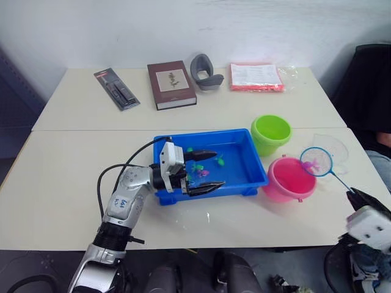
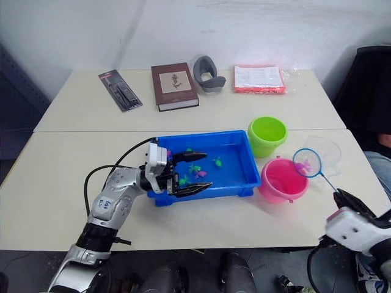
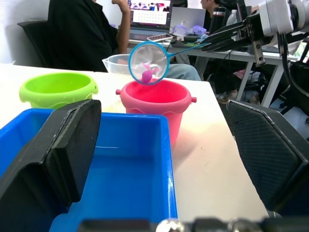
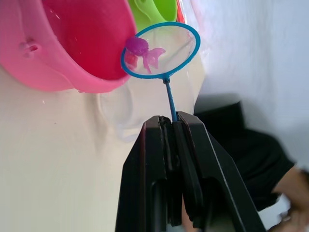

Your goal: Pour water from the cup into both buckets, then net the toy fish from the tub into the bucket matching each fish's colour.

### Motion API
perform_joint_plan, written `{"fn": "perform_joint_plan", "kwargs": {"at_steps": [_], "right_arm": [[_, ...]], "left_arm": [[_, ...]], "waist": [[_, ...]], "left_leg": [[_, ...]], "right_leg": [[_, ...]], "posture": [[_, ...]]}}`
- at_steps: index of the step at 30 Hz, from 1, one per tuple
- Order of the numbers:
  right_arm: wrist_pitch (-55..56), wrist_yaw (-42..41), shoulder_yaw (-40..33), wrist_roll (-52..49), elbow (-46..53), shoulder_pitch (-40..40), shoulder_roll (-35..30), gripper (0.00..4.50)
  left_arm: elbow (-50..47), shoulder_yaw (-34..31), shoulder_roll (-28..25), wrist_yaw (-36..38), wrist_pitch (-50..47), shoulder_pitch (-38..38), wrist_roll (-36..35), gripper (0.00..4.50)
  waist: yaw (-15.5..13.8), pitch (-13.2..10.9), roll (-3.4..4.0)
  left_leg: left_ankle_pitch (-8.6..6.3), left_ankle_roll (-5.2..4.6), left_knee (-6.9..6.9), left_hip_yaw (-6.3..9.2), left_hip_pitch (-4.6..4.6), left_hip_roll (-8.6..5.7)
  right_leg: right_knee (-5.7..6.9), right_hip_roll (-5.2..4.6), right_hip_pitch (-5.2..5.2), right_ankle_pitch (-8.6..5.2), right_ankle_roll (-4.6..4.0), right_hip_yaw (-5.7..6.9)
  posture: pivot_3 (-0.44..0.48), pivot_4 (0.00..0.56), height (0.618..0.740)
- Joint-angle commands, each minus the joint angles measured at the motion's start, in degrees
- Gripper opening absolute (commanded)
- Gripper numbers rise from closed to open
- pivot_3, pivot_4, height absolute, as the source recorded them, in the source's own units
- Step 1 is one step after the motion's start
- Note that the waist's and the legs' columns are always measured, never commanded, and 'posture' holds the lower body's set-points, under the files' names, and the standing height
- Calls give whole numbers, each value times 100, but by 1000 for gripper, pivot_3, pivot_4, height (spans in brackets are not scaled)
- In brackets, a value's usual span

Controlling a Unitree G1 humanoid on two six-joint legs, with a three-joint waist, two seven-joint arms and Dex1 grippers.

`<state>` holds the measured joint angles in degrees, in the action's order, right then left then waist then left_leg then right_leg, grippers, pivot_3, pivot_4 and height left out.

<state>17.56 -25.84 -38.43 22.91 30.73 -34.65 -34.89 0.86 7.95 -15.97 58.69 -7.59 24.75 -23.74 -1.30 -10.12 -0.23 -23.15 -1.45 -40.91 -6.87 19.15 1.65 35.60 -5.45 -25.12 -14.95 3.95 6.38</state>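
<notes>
The blue tub [image 1: 208, 133] sits mid-table with several green and pink toy fish [image 1: 198, 169] in it. My left gripper [image 1: 219, 168] is open, one finger above the water in the tub and one above its front wall. To the tub's right stand the lime green bucket [image 1: 270, 133] and the pink bucket [image 1: 289, 178]. My right gripper [image 4: 174, 121] is shut on the thin handle of the net [image 1: 316, 161]. The net hangs over the pink bucket's right rim with a pink fish [image 4: 145, 53] in its mesh. The clear cup [image 1: 333, 146] stands just behind the net.
Along the far table edge lie a black package [image 1: 116, 88], a dark red book [image 1: 171, 84], a grey curved object [image 1: 206, 72] and a red-edged packet [image 1: 256, 76]. A person in dark clothes [image 1: 372, 91] sits beyond the table's right end.
</notes>
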Motion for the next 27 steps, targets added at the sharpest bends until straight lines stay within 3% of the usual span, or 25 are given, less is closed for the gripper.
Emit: {"fn": "perform_joint_plan", "kwargs": {"at_steps": [1, 5, 8, 14, 18, 23, 27], "right_arm": [[610, 594, -85, 865, 5, 22, -88, 0], [955, 880, -33, 1274, -156, -66, -73, 0], [1030, 947, -168, 1012, -188, -105, 15, 0], [-683, -214, 498, -2578, 852, 461, -41, 0], [-2988, -620, 1077, -4616, 1609, 1257, -779, 0], [-4760, -832, 2090, -5303, 1524, 2702, -1813, 0], [-4897, -1020, 3251, -4509, 816, 3869, -2165, 0]], "left_arm": [[-168, 23, -2, 72, -56, 112, -87, 4478], [-146, 29, 16, 118, -11, 199, -46, 4478], [-117, -1, 21, 126, 62, 258, -21, 4478], [77, -341, -339, 355, 217, 223, -122, 4478], [414, -706, -879, 634, 408, 132, -109, 4478], [736, -1160, -1534, 762, 599, -70, -62, 4478], [689, -1371, -1883, 778, 613, -376, -47, 4478]], "waist": [[1, 0, 0], [-12, 0, 0], [0, 0, -1], [91, -1, 0], [148, -2, 5], [119, -4, 1], [87, -5, 0]], "left_leg": [[0, 1, 0, 0, 0, 1], [1, 1, -2, 1, 1, 0], [1, 1, -2, 1, 2, -1], [1, 1, -3, 2, -5, 13], [1, 2, -3, 8, -7, 19], [-2, -5, -3, 20, 5, 17], [-7, -13, -4, 25, 18, 8]], "right_leg": [[0, 0, 0, 0, -1, 0], [-1, 2, 0, 0, -1, -2], [-3, 2, 1, -1, -1, -4], [1, 0, 3, -2, -4, -7], [9, -14, 1, -6, -11, -4], [2, -31, -6, -7, -13, 14], [-5, -48, -9, -6, -13, 37]], "posture": [[0, 150, 740], [0, 150, 740], [0, 150, 740], [0, 150, 740], [0, 150, 740], [0, 150, 740], [0, 150, 740]]}}
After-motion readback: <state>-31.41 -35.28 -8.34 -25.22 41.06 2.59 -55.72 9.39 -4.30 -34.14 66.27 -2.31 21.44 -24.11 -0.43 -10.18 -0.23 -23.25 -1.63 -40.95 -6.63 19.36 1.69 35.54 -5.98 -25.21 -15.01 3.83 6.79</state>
